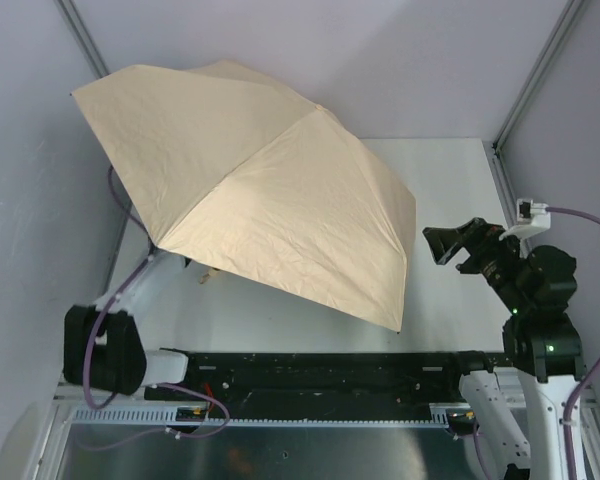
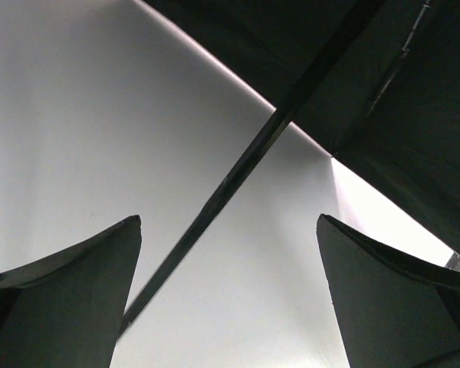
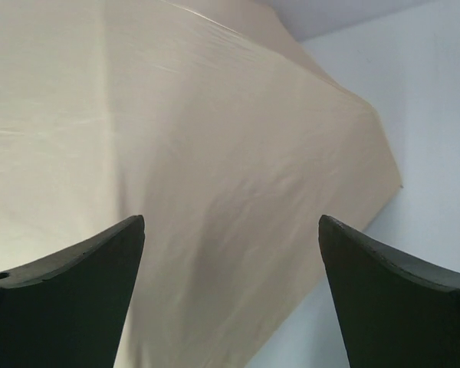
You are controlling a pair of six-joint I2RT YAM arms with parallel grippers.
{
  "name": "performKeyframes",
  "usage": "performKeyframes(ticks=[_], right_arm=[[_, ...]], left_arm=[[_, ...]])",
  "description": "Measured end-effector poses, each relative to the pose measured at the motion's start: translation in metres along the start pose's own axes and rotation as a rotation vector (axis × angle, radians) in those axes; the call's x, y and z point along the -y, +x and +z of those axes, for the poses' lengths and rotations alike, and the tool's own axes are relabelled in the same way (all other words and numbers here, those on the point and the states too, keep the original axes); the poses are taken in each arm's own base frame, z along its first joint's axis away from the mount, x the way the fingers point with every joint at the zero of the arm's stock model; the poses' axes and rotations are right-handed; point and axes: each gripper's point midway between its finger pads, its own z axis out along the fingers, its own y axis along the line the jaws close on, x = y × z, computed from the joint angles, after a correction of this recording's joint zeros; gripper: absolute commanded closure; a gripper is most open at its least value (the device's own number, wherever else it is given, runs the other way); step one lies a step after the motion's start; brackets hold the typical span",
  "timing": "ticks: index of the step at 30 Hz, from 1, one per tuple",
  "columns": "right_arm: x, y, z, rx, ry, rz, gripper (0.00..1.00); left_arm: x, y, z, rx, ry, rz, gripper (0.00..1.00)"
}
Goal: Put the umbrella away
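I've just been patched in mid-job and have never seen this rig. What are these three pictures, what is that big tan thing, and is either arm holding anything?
You are looking at two robot arms bolted at the near edge of a white table. The overhead picture looks down from behind them. The other two come from cameras on each wrist, with the dark fingers at the bottom corners.

The big tan thing is an opened beige fabric umbrella, tilted over the table's left side. The left hand, under the canopy, stands open around the thin dark metal shaft without gripping it. The right hand is open too, facing the canopy from outside. Nothing is held.
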Motion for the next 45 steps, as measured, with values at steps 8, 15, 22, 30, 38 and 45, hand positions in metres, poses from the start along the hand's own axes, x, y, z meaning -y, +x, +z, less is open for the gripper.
performKeyframes(ticks=[8, 15, 22, 30, 38, 45], right_arm=[[-0.047, -0.029, -0.039, 0.065, -0.15, -0.032, 0.01], [-0.039, -0.019, -0.052, 0.016, -0.091, -0.054, 0.01], [0.029, -0.016, -0.06, 0.049, 0.289, 0.012, 0.01], [0.065, -0.005, -0.068, 0.041, 0.478, 0.002, 0.01], [0.032, 0.087, -0.017, -0.366, 0.159, -0.03, 0.02], [-0.08, 0.158, -0.01, -0.589, -0.374, -0.027, 0.01]], left_arm=[[0.035, 0.022, 0.065, -0.112, 0.216, 0.082, 0.36], [0.075, 0.043, 0.07, -0.159, 0.336, 0.133, 0.97], [0.095, 0.004, 0.047, -0.073, 0.287, 0.008, 1.0], [0.13, -0.074, -0.012, 0.171, 0.241, -0.215, 1.0], [0.14, -0.095, -0.029, 0.241, 0.253, -0.333, 1.0], [0.147, -0.097, -0.04, 0.24, 0.267, -0.355, 1.0]])
